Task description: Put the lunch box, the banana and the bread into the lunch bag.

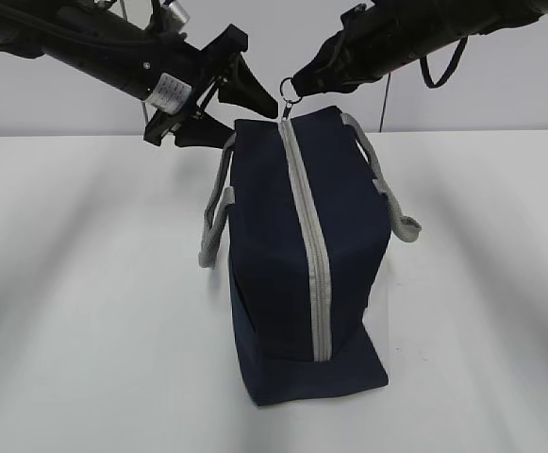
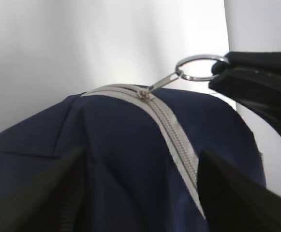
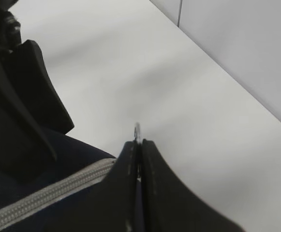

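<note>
The lunch bag (image 1: 292, 274) is a boxy navy-blue fabric bag standing on the white tabletop (image 1: 85, 311), its narrow end toward the exterior camera. A grey zipper (image 1: 313, 255) runs along its top and down the near end, and it is zipped shut. Grey strap handles (image 1: 215, 222) hang down on both sides. At the far top end the metal ring pull (image 2: 198, 67) is lifted clear of the fabric.
</note>
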You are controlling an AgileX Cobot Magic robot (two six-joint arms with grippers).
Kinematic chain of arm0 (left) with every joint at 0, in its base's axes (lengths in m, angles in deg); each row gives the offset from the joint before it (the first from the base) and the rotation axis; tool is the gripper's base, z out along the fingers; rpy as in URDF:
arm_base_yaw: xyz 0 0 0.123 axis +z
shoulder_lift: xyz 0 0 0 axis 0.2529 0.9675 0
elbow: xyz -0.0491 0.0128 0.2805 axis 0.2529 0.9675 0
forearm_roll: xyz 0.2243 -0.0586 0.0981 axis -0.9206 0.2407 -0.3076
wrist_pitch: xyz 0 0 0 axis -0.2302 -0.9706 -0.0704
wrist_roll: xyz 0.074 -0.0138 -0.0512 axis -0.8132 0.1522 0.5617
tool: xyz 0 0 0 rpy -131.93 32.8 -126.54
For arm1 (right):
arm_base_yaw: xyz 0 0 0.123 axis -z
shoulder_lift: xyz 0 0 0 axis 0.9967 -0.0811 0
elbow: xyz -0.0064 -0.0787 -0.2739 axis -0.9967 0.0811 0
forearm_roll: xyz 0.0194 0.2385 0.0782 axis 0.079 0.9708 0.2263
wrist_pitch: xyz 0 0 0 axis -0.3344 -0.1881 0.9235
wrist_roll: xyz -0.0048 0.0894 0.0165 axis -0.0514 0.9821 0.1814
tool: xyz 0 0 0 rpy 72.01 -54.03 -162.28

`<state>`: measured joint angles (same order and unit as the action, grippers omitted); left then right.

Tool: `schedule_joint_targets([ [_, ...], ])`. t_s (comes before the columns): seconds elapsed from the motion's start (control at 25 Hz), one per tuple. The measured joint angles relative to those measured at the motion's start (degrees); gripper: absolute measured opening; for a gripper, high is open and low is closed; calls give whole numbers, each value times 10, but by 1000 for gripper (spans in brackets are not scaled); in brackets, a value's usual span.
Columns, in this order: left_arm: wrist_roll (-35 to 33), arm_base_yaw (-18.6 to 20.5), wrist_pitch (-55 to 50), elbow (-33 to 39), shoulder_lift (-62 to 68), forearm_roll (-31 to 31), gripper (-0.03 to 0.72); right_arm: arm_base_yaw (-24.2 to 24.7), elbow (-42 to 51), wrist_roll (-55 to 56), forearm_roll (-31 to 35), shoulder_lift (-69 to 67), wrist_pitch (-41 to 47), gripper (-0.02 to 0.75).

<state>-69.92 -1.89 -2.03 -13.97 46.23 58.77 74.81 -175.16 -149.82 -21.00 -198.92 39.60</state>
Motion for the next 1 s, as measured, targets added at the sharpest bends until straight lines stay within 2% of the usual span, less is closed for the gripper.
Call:
schedule_joint_targets([
  [0.12,0,-6,0,0,0,-3,464,0,0,-1,-1,0,0,-16],
  [0.24,0,-12,2,0,0,-10,386,0,0,-11,-1,0,-4,-16],
  [0.4,0,-13,4,0,7,-11,109,0,0,-20,-2,0,-16,-16],
  [0.48,-1,-13,4,0,8,-9,27,0,0,-22,-2,-3,-24,-16],
  [1.0,-44,-13,-21,0,-5,17,8,0,-2,-15,10,-50,-73,-16],
])
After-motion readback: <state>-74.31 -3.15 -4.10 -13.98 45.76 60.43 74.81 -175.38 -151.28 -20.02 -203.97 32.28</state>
